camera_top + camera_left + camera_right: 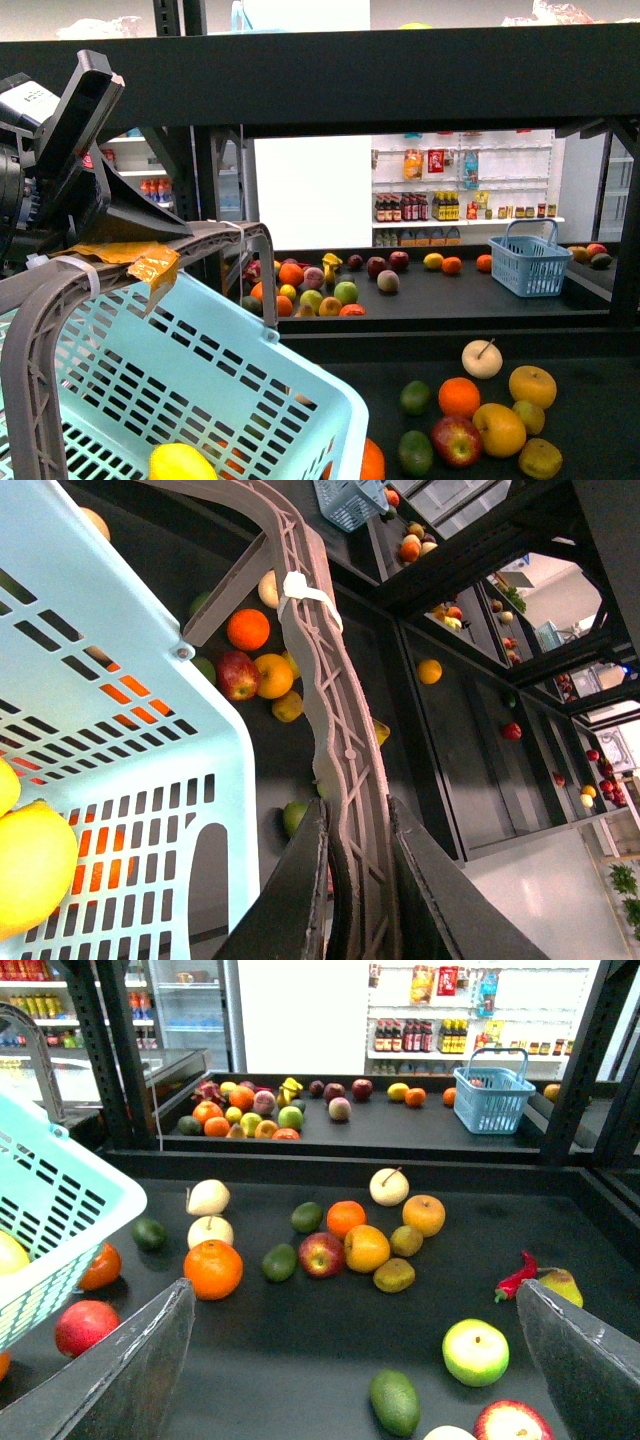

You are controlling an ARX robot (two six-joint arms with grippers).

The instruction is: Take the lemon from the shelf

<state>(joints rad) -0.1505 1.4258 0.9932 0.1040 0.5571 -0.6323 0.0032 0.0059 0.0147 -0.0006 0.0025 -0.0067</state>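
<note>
Two lemons lie inside light-blue basket, at basket's near edge; also visible in left wrist view. Left gripper clamped on grey basket handle, basket lifted above black shelf deck. Right gripper spread wide, empty, hovering over deck. Loose fruit nearby: orange, red apple, green apple.

The basket sits at seven o'clock in the front view, with the lemons inside it. On the shelf deck at four o'clock lies a fruit cluster. Behind, at three o'clock, a second basket stands on another deck.
</note>
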